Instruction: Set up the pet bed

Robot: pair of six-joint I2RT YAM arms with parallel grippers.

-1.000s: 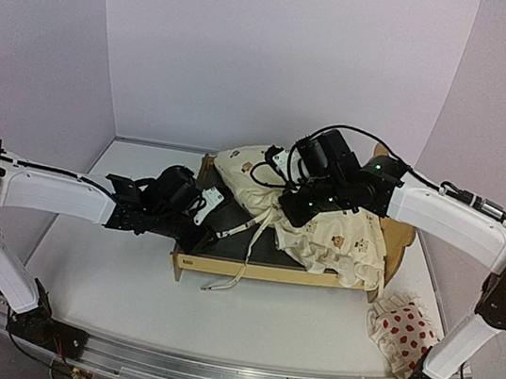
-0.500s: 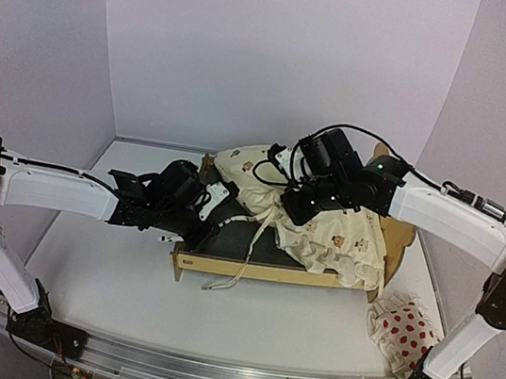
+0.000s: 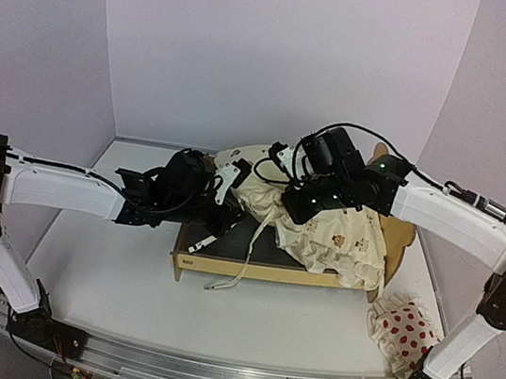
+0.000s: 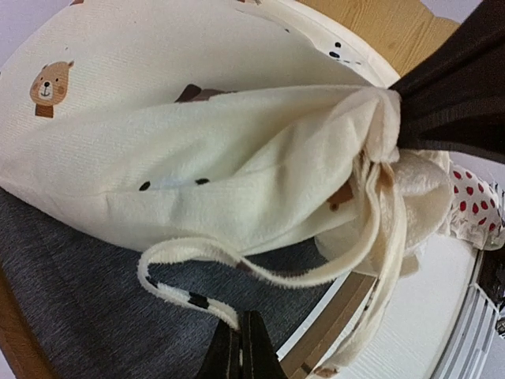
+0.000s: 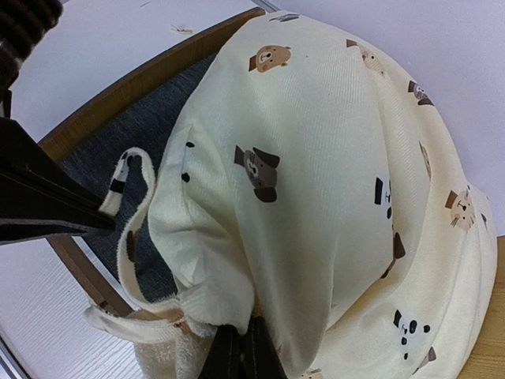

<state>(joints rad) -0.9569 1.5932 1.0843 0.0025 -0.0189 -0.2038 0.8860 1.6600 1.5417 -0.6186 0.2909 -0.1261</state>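
Evidently the step is spreading the cushion over the pet bed mid-worktop — left jaws pinched shut on its tie, right jaws clamped on its bunched edge — so next it needs drawing flat over the grey base.

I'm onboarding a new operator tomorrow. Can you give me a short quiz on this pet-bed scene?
1. True or false: the right gripper is shut on the cushion.
2. Where does the red-dotted pillow lie? A: on the bed's slats. B: on the table, at the robot's near right. C: under the cushion.
3. Fill in: the left gripper pinches the cushion's ___.
Key: 1 true; 2 B; 3 tie.
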